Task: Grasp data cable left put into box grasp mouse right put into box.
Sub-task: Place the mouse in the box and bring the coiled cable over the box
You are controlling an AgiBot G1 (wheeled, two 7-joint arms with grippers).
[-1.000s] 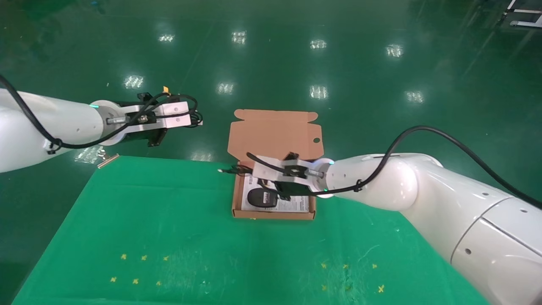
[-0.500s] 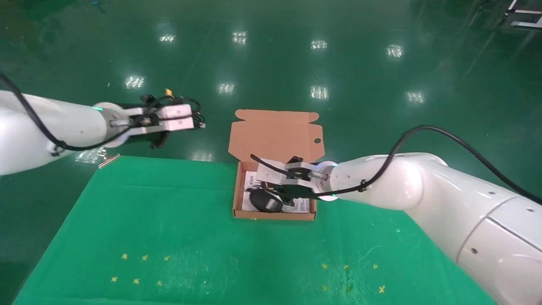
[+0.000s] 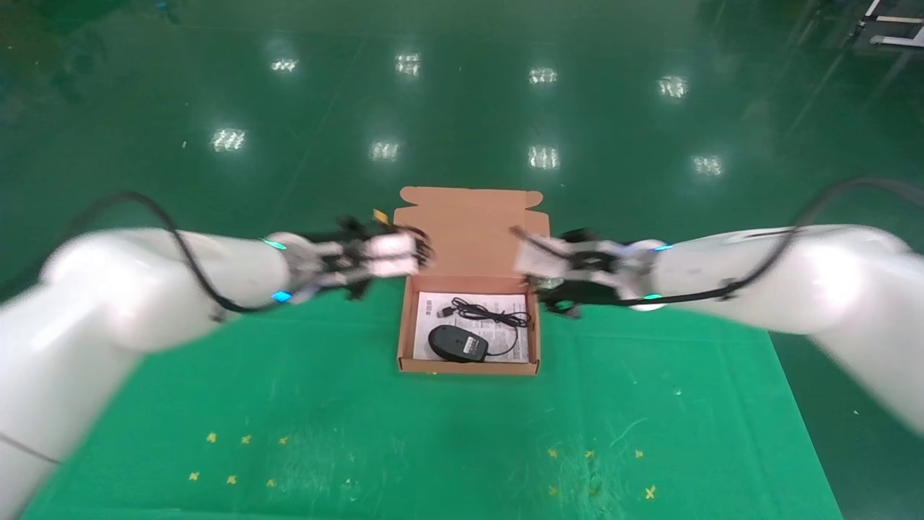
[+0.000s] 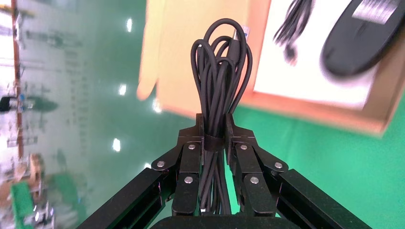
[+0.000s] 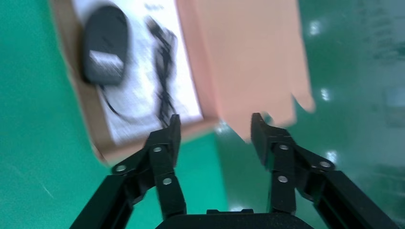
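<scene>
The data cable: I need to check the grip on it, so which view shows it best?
The left wrist view: the data cable stands as a looped bundle clamped in the left gripper. The head view shows only a dark blur at that gripper. The right wrist view doesn't show it.

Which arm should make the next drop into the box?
Left. The left gripper has its jaws shut on the looped black data cable beside the salmon-orange cardboard box. The right gripper is open, with the black oval mouse already inside.

box [image 3: 469,231] – salmon-orange | mouse [image 3: 457,343] – black | tablecloth [image 3: 289,404] – green
</scene>
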